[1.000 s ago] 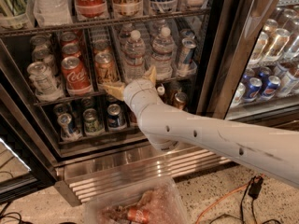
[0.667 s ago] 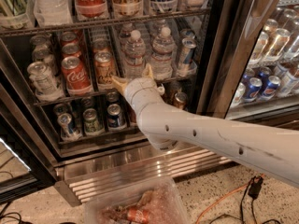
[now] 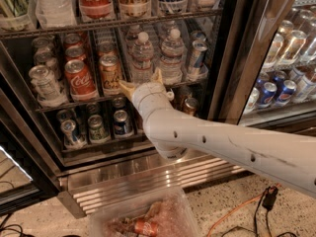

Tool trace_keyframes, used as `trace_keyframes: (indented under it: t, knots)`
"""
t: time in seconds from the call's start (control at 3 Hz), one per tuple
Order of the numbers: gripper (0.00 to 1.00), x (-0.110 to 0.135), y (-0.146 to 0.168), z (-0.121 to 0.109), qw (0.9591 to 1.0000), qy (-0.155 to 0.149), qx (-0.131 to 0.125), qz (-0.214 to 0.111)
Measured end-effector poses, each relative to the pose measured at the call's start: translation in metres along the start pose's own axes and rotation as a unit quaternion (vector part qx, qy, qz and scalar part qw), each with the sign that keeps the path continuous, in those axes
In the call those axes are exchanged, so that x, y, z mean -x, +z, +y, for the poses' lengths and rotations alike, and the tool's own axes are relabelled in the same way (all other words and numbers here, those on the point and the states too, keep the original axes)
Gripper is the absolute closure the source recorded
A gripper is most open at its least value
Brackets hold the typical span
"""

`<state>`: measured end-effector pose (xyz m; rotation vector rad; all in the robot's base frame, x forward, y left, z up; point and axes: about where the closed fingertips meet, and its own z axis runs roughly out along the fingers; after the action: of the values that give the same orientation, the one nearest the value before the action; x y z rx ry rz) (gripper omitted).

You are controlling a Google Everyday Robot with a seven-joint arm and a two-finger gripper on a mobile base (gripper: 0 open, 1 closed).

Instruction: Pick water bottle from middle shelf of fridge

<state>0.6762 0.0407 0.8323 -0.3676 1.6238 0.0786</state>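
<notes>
The fridge (image 3: 236,58) stands with its door open. Two water bottles stand on the right of its middle shelf (image 3: 59,104). The nearer water bottle (image 3: 142,57) is clear with a white cap. The second water bottle (image 3: 172,53) is to its right. My gripper (image 3: 141,81) is at the shelf's front edge, just below and in front of the nearer bottle. Its yellowish fingers are open, spread to either side of the bottle's base. They do not close on it. My white arm hides the bottle's bottom.
Coca-Cola cans (image 3: 79,79) and other cans (image 3: 109,73) fill the shelf's left. A blue can (image 3: 196,58) stands right of the bottles. More cans (image 3: 121,122) sit on the lower shelf. A steel grille (image 3: 148,181) runs along the base. A plastic bin (image 3: 143,216) lies on the floor. Another cooler (image 3: 281,63) is at right.
My gripper has moved slightly to the right, closer to the nearer water bottle's base. The bottles and cans have not moved.
</notes>
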Motion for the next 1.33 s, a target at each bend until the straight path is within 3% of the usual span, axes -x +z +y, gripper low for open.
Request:
trace_keyframes:
  t: [1.33]
  knots:
    - [0.35, 0.017, 0.012, -0.011, 0.9997, -0.006, -0.017, -0.019]
